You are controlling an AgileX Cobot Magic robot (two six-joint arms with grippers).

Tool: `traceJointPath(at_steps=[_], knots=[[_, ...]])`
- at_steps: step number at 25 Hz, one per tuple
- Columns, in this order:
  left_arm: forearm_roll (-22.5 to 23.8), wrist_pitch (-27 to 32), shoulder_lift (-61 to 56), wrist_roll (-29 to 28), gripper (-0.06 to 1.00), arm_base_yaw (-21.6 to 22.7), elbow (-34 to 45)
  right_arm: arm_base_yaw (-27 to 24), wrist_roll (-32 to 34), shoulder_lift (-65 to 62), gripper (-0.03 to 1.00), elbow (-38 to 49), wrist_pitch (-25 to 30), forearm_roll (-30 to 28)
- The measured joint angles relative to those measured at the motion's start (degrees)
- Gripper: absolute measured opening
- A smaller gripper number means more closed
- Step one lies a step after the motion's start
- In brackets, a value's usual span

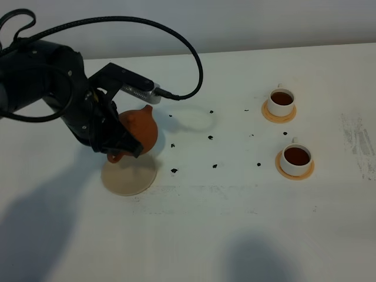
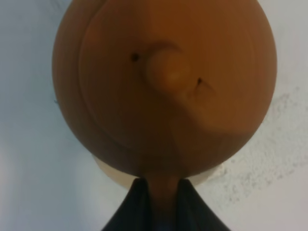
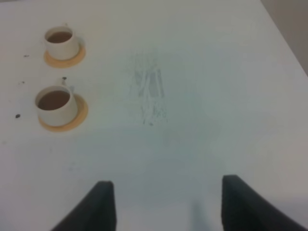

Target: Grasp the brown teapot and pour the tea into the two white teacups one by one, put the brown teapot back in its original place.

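Note:
The brown teapot (image 1: 140, 129) hangs tilted just above the cream-beige disc (image 1: 128, 174), at the left of the table. My left gripper (image 1: 120, 150) is shut on its loop handle; in the left wrist view the teapot (image 2: 163, 86) fills the frame, with the gripper (image 2: 161, 192) clamped on the handle and a sliver of the disc (image 2: 113, 174) below. Two white teacups (image 1: 282, 101) (image 1: 295, 158) stand on orange-tan coasters at the right, both holding brown tea. They also show in the right wrist view (image 3: 60, 41) (image 3: 55, 104). My right gripper (image 3: 163, 202) is open and empty, out of the exterior view.
Small black specks (image 1: 174, 171) are scattered over the white table between the disc and the cups. A grey scuffed patch (image 1: 358, 141) marks the table's right side; it also shows in the right wrist view (image 3: 149, 94). The left arm's cable (image 1: 176, 35) loops above the table.

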Motion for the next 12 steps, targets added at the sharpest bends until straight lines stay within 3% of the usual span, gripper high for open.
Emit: traceJointPath(at_steps=[12], knots=[[-0.2, -2.1, -0.4, -1.7, 0.09, 1.9, 6.4, 0.0, 0.0, 0.0, 0.47, 0.0, 0.0, 0.0]])
